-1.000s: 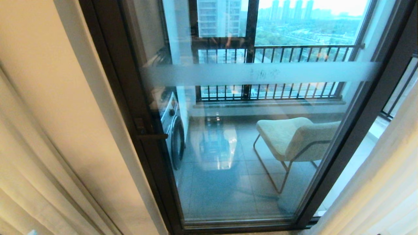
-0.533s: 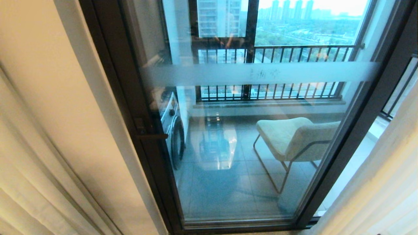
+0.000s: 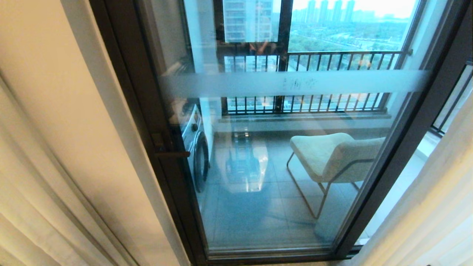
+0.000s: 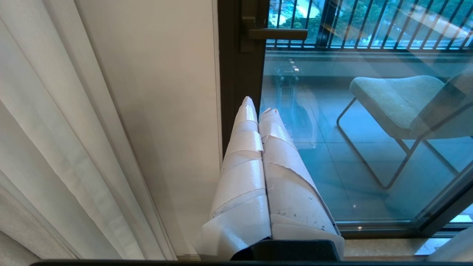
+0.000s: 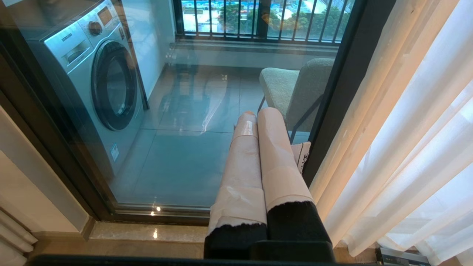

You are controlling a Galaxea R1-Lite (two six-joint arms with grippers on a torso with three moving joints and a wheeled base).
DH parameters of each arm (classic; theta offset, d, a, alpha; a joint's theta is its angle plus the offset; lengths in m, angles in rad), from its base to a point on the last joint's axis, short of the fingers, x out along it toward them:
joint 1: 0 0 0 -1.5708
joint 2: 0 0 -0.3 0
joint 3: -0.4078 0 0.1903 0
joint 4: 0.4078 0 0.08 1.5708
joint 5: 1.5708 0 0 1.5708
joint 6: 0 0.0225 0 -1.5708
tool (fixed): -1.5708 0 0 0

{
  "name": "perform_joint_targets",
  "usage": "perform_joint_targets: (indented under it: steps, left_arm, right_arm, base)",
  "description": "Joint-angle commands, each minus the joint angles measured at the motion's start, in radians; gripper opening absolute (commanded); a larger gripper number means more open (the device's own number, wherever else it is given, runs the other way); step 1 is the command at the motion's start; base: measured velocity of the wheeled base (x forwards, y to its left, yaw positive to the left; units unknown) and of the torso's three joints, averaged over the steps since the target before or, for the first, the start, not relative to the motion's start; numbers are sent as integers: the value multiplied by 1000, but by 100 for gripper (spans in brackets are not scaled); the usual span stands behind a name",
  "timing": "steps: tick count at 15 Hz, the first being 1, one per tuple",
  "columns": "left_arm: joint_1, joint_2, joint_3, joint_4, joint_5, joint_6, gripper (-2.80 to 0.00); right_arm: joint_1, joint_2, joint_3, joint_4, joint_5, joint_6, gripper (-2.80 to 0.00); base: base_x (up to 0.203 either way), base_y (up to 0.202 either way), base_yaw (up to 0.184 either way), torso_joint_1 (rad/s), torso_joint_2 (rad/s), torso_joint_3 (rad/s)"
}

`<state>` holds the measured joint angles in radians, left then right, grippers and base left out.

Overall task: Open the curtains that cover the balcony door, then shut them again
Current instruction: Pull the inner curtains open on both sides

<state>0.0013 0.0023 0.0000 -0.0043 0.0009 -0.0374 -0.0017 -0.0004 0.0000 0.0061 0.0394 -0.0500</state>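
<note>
The cream curtains hang drawn apart, one pleated panel at the left (image 3: 29,192) and one at the right (image 3: 439,207). Between them the balcony door (image 3: 295,83) stands uncovered, its glass crossed by a frosted band inside a black frame. Neither gripper shows in the head view. My left gripper (image 4: 258,105) is shut with nothing in it, its white-taped fingers pointing at the door frame (image 4: 240,74), apart from the left curtain (image 4: 55,147). My right gripper (image 5: 258,112) is shut and empty too, pointing at the glass, with the right curtain (image 5: 406,147) hanging close beside it.
A plain wall strip (image 3: 74,111) separates the left curtain from the door frame, which carries a handle (image 4: 277,34). Behind the glass are a washing machine (image 5: 103,85), a pale chair (image 3: 332,155) and a black railing (image 3: 332,59).
A small pale tip at the bottom left edge of the head view a second ago has dropped out of sight. Curtains and door look the same.
</note>
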Motion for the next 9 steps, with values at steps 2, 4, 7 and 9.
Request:
perform_joint_targets:
  steps: [2,4,7,9]
  left_arm:
    - [0,-2,0,0,1,-1,-280]
    - [0,-2,0,-2,1,-2,-280]
    - [0,-2,0,-2,1,-4,-280]
    - [0,-2,0,-2,1,-4,-280]
  right_arm:
    - [0,0,0,0,1,-1,-280]
    - [0,0,0,0,1,-1,-280]
    - [0,0,0,0,1,-1,-280]
    - [0,0,0,0,1,-1,-280]
  base:
    - [0,0,0,0,0,0]
    - [0,0,0,0,0,0]
    - [0,0,0,0,0,0]
    - [0,0,0,0,0,0]
